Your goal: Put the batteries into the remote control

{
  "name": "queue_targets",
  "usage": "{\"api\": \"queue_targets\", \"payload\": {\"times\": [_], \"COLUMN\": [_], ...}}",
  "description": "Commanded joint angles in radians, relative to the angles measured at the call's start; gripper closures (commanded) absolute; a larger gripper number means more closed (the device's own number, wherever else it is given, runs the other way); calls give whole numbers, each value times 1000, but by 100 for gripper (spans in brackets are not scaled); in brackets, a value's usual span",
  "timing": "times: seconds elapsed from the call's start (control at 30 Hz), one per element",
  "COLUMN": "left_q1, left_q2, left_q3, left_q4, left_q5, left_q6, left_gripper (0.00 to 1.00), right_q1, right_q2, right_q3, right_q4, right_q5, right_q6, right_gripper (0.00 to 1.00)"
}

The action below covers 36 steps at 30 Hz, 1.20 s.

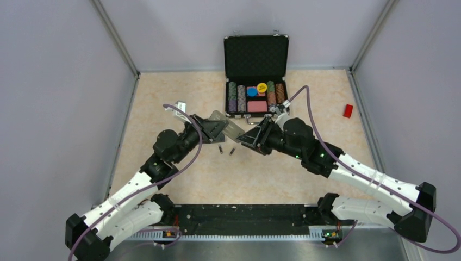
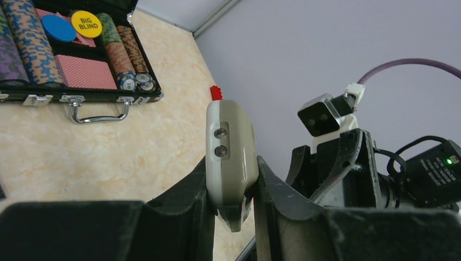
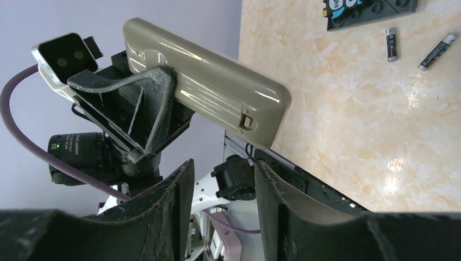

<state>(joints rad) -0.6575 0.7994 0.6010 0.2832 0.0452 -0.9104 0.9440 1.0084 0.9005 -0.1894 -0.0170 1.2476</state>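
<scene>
The left gripper (image 2: pixel 231 185) pinches the remote control (image 2: pixel 231 147) between its two fingers, clamped on its front and back and holding it clear of the table (image 1: pixel 272 179). The remote's grey back faces the right wrist camera. The free end juts out toward the right arm. Just nearer the arm bases, the batteries (image 1: pixel 220 148) lie loose on the table, close together but not touching, between the two grippers. The right gripper (image 3: pixel 223 168) hangs just beside the remote's free end, fingers spread with nothing between them. Behind it stands an open poker chip case (image 1: pixel 255 57), and a red block (image 1: pixel 348 111) lies well off to the right.
</scene>
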Motion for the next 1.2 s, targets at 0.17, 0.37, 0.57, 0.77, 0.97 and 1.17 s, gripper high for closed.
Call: {"api": "queue_targets", "payload": {"times": [0.17,0.37,0.57,0.77,0.97,1.17], "left_q1": [2,2,2,2,2,2], "left_q2": [-55,-68,-73,-65,-60,-49], "left_q3": [-20,-13,-2,15,23,34], "left_q4": [111,121,120,117,114,101], "left_q5": [128,195,259,329,348,328], "left_q6": [81,138,172,196,217,195], "left_gripper": [100,100,100,100,100,100], "right_q1": [-4,-5,-4,-4,-4,-4], "right_q2": [-84,-109,-134,-158,-170,-172], "right_q3": [-24,-55,-57,-59,-53,-32], "right_q4": [63,87,65,65,75,9], "right_q5": [46,22,22,-4,-49,-18], "right_q6": [16,19,9,-26,-37,-118], "right_gripper": [43,39,38,34,36,24]}}
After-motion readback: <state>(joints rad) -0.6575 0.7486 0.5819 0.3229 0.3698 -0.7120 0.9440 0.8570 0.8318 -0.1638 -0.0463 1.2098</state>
